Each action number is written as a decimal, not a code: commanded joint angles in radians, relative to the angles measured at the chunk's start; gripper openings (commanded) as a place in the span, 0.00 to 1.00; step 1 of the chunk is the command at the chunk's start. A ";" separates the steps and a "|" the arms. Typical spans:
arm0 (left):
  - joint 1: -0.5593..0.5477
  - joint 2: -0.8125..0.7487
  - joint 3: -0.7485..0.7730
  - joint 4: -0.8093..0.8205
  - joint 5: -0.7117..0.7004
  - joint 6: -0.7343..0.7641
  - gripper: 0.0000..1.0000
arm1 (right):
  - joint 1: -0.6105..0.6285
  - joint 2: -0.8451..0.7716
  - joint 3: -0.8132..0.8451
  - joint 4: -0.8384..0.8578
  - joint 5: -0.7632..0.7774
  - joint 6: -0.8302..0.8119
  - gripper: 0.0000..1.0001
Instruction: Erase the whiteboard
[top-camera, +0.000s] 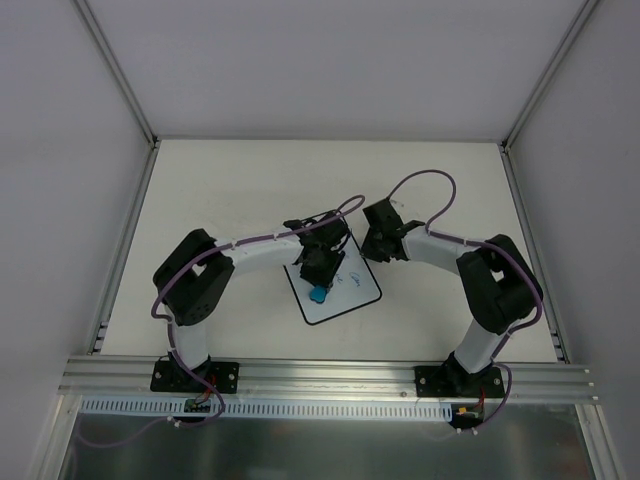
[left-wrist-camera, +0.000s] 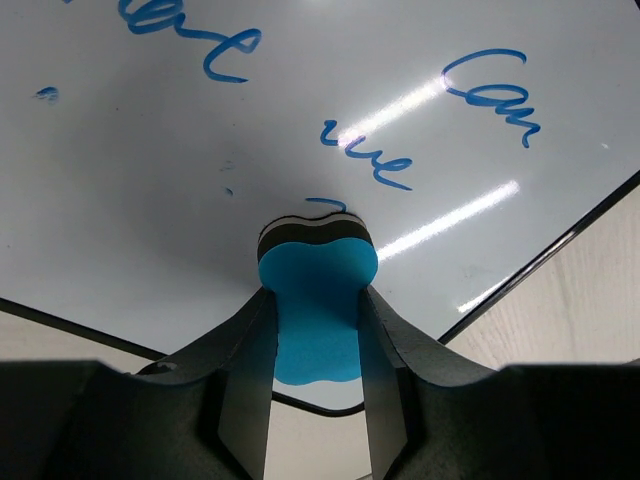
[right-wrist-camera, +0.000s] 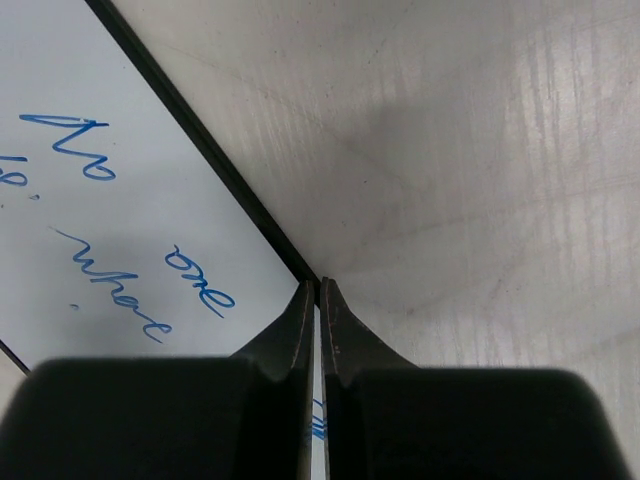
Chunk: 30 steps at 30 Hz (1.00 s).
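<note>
Whiteboard (top-camera: 352, 293) lies angled mid-table, black rim (right-wrist-camera: 200, 140) all round, bare table (top-camera: 220, 200) beyond every edge. Left gripper (left-wrist-camera: 315, 300) clamps a blue eraser (left-wrist-camera: 318, 270), which sits on the board. Right gripper (right-wrist-camera: 317, 290) is fully closed and empty, tips at the rim. Blue script (left-wrist-camera: 490, 95) legible: "can", "we", "one".

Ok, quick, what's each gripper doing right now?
Left gripper: closed on the eraser.
Right gripper: closed, empty, tips at the whiteboard edge.

The eraser (left-wrist-camera: 318, 300) hides some handwriting (left-wrist-camera: 328, 205) on the whiteboard (left-wrist-camera: 140, 230).
</note>
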 joint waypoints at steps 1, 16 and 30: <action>-0.012 0.023 -0.034 -0.116 0.036 -0.011 0.04 | 0.004 0.076 -0.035 -0.108 0.060 0.002 0.00; 0.255 -0.019 0.183 -0.116 -0.094 0.081 0.27 | 0.004 0.055 -0.024 -0.104 0.038 -0.124 0.00; 0.332 0.297 0.521 -0.118 -0.160 0.176 0.22 | 0.004 0.053 -0.007 -0.105 0.021 -0.147 0.00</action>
